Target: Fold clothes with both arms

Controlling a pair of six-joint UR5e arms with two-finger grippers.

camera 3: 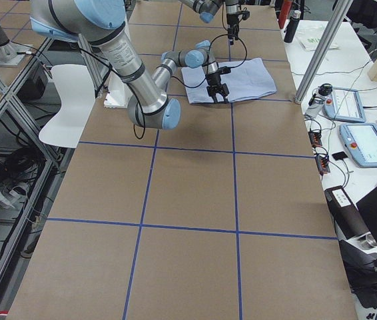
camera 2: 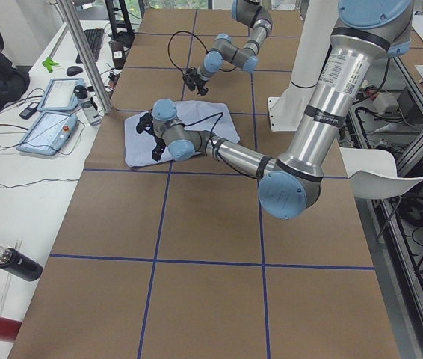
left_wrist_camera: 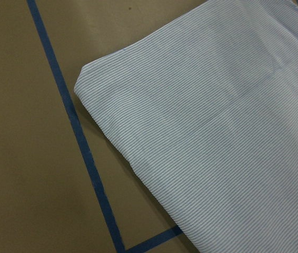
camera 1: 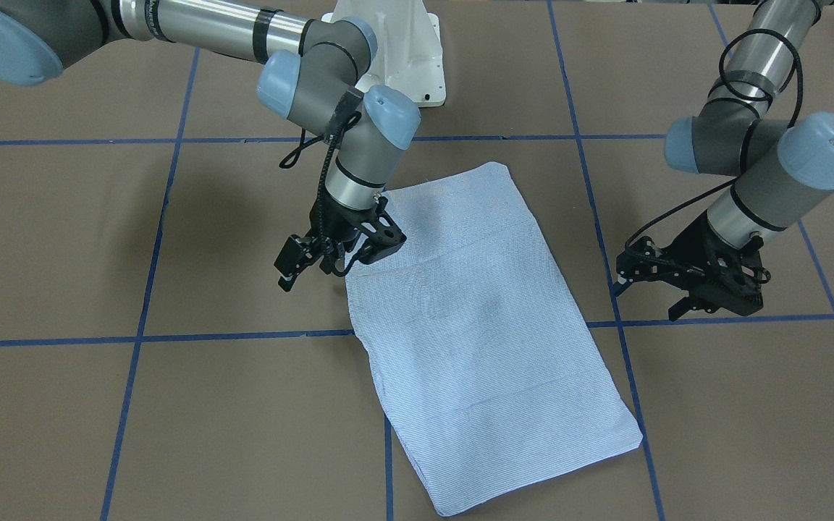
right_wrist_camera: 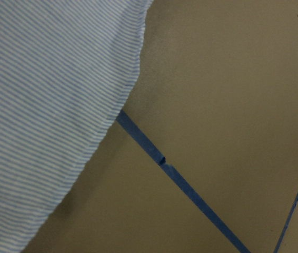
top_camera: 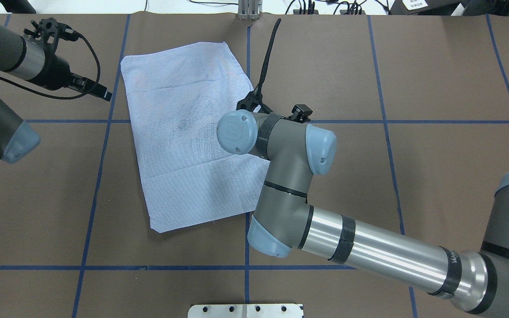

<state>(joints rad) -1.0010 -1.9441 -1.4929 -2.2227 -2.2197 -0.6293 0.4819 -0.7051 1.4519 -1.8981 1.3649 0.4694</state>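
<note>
Folded shirt (camera 1: 489, 325): lies flat as a neat rectangle on the brown table (camera 1: 171, 434), across the blue tape lines (camera 1: 127, 339).

Right gripper (camera 1: 312, 275): fingers apart, holding nothing, at the shirt's long edge on the robot's right. It is not touching the cloth.

Left gripper (camera 1: 647, 298): fingers apart, empty, just beside the shirt's opposite long edge, off the cloth.

White pedestal base (camera 1: 410, 58): stands beyond the shirt.

The lettering on the right arm (top_camera: 369, 251) is too small to read.

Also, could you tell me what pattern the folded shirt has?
Light blue with fine white stripes; the shirt shows it best in the left wrist view.
</note>
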